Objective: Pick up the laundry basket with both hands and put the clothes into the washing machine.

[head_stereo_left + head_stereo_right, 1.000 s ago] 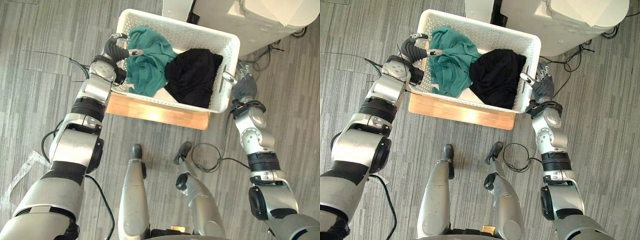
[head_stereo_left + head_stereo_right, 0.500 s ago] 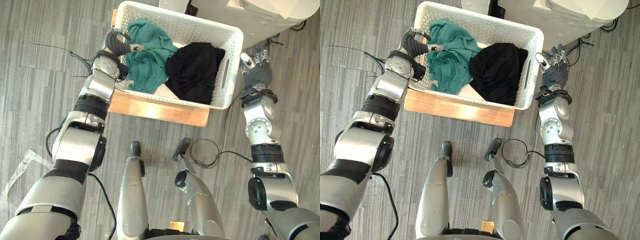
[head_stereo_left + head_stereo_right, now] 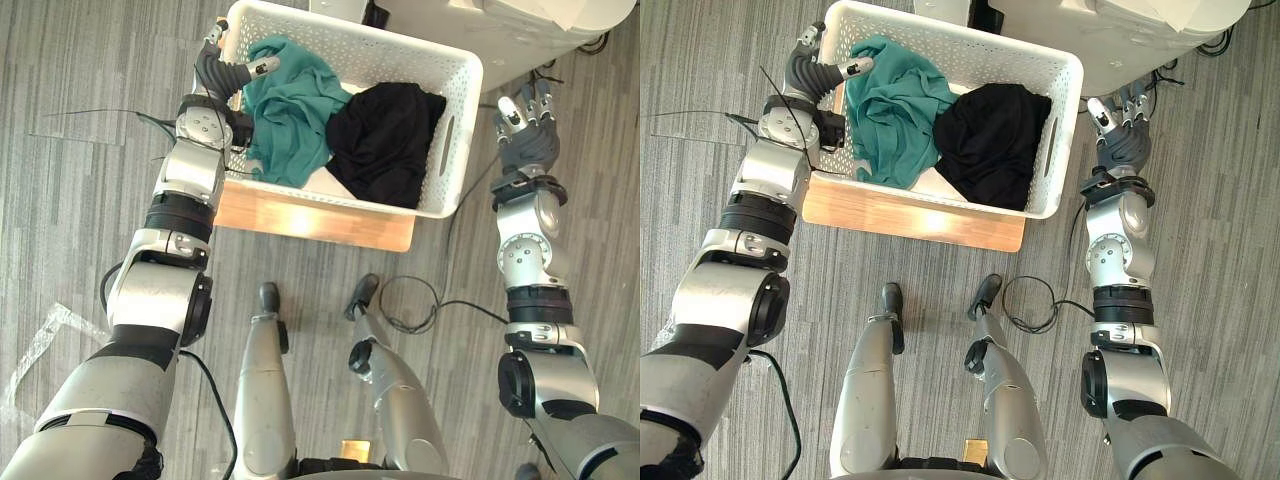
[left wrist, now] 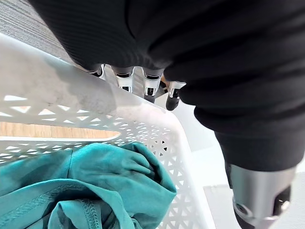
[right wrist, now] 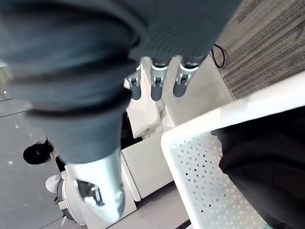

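A white perforated laundry basket (image 3: 457,130) stands on a low wooden board (image 3: 310,220). It holds a teal garment (image 3: 290,110) on the left, a black garment (image 3: 385,140) on the right and a bit of white cloth under them. My left hand (image 3: 210,72) straddles the basket's left rim (image 4: 71,95), with its fingers (image 4: 125,78) down the outside and its thumb reaching in over the teal garment (image 4: 95,176). They are relaxed, not clamped. My right hand (image 3: 525,130) hovers to the right of the basket with its fingers (image 5: 157,81) straight, clear of the wall.
The white washing machine (image 3: 520,30) stands just beyond the basket's far right corner. Grey plank floor lies all around, and cables trail on it to the right of the machine (image 3: 560,75).
My right hand has drawn away from the basket's right handle slot, out to the right and farther off. My left hand has slid farther along the left rim. The basket has stayed put.
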You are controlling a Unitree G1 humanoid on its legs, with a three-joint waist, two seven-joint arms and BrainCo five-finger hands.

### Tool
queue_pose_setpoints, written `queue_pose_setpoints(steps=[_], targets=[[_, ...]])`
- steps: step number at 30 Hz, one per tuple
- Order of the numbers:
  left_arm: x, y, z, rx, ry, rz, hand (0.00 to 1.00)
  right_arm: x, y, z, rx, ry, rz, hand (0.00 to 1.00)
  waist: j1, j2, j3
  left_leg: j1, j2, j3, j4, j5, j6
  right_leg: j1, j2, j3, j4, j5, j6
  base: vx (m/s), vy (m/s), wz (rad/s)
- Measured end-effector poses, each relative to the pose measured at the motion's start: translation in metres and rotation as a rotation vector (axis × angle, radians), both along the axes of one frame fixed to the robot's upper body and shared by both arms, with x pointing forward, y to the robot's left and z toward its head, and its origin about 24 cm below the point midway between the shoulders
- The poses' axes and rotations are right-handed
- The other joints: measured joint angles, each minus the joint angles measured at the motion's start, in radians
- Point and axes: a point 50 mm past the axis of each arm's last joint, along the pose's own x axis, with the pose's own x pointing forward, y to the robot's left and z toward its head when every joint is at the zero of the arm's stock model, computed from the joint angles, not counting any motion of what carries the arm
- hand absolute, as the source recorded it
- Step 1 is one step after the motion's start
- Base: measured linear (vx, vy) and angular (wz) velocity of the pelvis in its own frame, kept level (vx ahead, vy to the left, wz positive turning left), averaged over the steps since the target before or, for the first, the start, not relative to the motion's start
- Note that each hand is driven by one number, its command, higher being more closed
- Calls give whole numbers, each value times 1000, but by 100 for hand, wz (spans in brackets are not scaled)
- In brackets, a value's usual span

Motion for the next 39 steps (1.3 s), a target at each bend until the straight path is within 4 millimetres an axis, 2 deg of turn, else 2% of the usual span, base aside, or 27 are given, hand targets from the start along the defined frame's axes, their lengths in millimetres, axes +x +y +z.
queue_pose_setpoints(steps=[8,13,16,26,29,34,39], targets=[[0,3,-1,17,8,16,0,0,0,-1,1,3,-1,0,-1,0,0,-5,1,-1,2,0,0,0,1,-1,0,0,0,0,0,0],[1,6,-6,33,36,21,0,0,0,-1,-1,3,1,0,2,0,0,-18,1,1,5,0,0,-11,1,0,0,0,0,0,0,0],[4,13,-17,12,88,28,0,0,0,0,-3,2,2,0,-1,0,0,-29,3,2,14,0,0,-22,3,0,1,0,0,0,0,0],[5,21,-31,156,182,2,0,0,-1,1,-9,-1,4,0,0,1,0,-46,9,6,32,-5,6,-35,5,8,2,1,-1,-2,11,-1],[4,23,-29,229,185,13,0,0,-2,3,-15,-5,-1,0,1,3,-1,-58,11,7,36,-5,6,-48,5,10,6,1,-1,-9,13,-4],[4,22,-25,296,183,10,0,0,-10,7,-118,34,-28,0,1,3,-2,-69,13,6,42,-5,6,-56,6,10,7,5,1,-3,3,-1],[6,21,-24,318,201,17,0,13,-14,-1,-203,146,-26,0,0,3,-2,-70,13,5,41,-4,6,-56,6,10,8,7,4,0,0,0]])
